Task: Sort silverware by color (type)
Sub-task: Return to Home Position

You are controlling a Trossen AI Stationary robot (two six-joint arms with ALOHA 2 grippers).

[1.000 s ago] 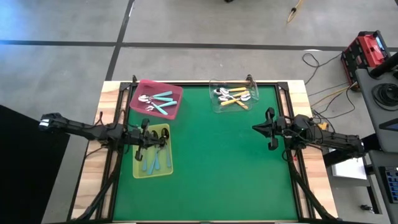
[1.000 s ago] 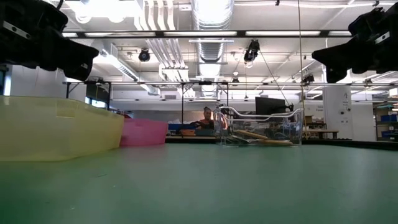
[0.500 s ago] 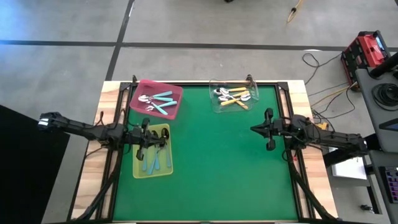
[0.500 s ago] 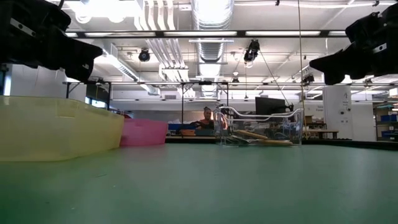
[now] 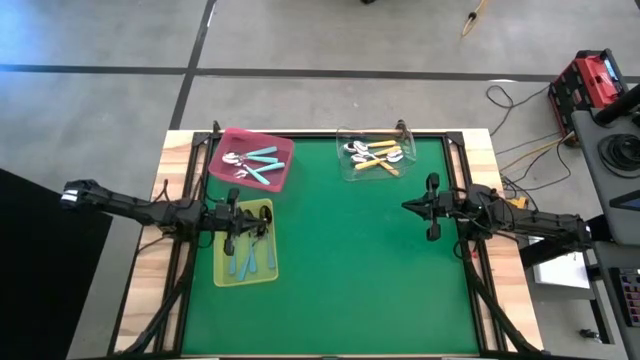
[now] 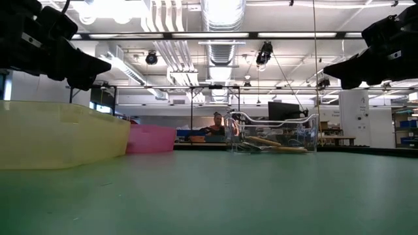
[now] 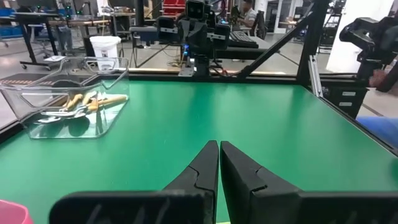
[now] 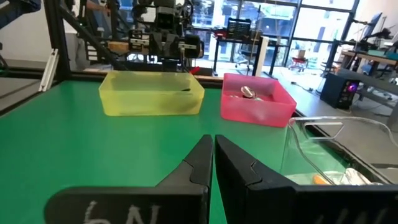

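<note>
Left gripper [image 7: 219, 144]: my two dark, wedge-shaped fingers are pressed together tip to tip, with nothing between them. It hangs above the yellow-green translucent plastic tray [image 5: 225, 275], a shallow rectangle with rounded corners. Below it, in that tray, lie the light-blue-handled spoons [image 5: 248, 260], slim matte plastic handles roughly side by side. Their bowl ends sit under my gripper and are hard to make out.

Just beside this gripper, toward the table's far edge, sits the pink opaque plastic tray [image 5: 280, 148], rectangular and turned slightly askew. It holds the teal-green-handled spoons [image 5: 263, 164], with shiny metal bowls bunched at one end and handles crossing.

Right gripper [image 8: 213, 138]: fingers likewise closed on themselves, empty. It hovers over the bare green mat [image 5: 350, 270], flat and dull-surfaced. It is well apart from my left gripper, and the two point at each other across the table.

Near the right gripper, on its far-edge side, stands the clear hard-plastic tray [image 5: 343, 170], with glossy thin walls and a curved lip. Inside lie the orange-handled spoons [image 5: 380, 162], heaped loosely, their polished bowls catching the light.

From table height, both grippers hang high above the mat.
</note>
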